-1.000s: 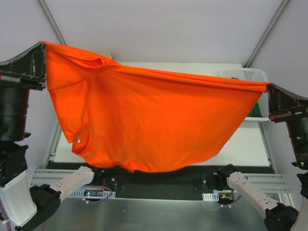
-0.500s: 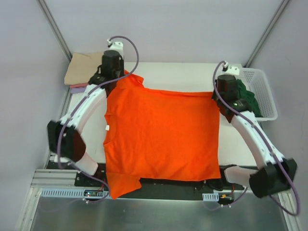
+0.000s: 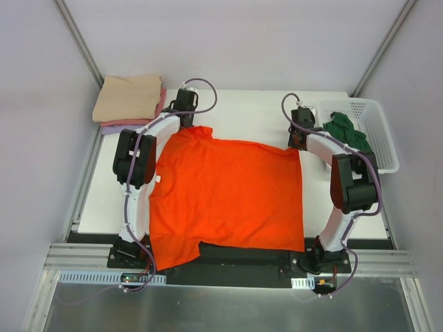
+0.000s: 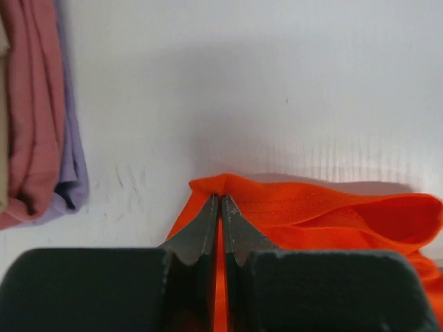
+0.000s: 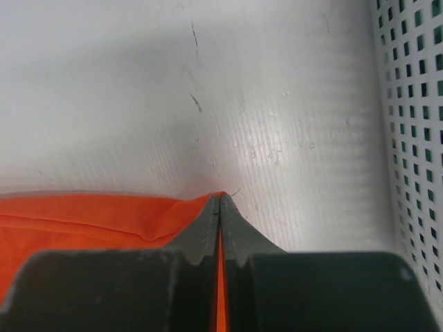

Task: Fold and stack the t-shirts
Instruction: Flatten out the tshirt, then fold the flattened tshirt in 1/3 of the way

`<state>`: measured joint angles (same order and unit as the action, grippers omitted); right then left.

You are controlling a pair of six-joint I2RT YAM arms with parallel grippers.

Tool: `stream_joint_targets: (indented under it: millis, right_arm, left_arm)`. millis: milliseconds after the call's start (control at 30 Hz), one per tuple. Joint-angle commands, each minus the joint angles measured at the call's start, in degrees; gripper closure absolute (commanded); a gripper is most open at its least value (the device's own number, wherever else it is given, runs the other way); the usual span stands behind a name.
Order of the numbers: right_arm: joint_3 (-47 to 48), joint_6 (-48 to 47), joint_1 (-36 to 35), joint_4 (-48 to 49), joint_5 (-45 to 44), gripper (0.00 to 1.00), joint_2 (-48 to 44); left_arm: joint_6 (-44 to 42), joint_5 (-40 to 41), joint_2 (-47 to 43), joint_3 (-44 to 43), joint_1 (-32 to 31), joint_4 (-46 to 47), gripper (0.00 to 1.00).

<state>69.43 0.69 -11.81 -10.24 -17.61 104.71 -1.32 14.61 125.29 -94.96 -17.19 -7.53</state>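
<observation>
The bright orange t-shirt point(image 3: 228, 194) lies spread flat on the white table, its near hem and one sleeve hanging over the front edge. My left gripper point(image 3: 185, 126) is shut on its far left corner, with cloth pinched between the fingertips point(image 4: 220, 200). My right gripper point(image 3: 296, 146) is shut on its far right corner point(image 5: 220, 199). Orange cloth point(image 4: 325, 207) bunches right of the left jaws, and in the right wrist view it lies to the left point(image 5: 90, 214). The dark green t-shirt point(image 3: 346, 130) lies in the basket. Folded beige point(image 3: 130, 97), pink point(image 4: 34, 104) and lavender point(image 4: 69, 159) shirts are stacked at the far left.
The white mesh basket point(image 3: 381, 138) stands at the far right edge of the table, and its wall shows in the right wrist view point(image 5: 415, 138). The table's front edge point(image 3: 346, 238) lies beside the shirt's near hem. Grey walls surround the table.
The shirt hung stretched high between both grippers a second ago. Both arms have lowered and reached further back, laying it flat on the table, still gripped at the far corners.
</observation>
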Motion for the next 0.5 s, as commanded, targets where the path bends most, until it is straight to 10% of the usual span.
stream_joint_targets:
  millis: [0, 467]
  right_arm:
    - [3.8, 0.8, 0.4, 1.4, 0.1, 1.0, -1.6]
    - [-4.0, 1.9, 0.3, -3.9, 6.8, 1.0, -15.7]
  left_arm:
    - [-0.4, 1.5, -3.2, -3.9, 0.0, 1.5, 1.0]
    - [11.9, 2.4, -26.9, 20.0, -0.4, -0.6, 1.0]
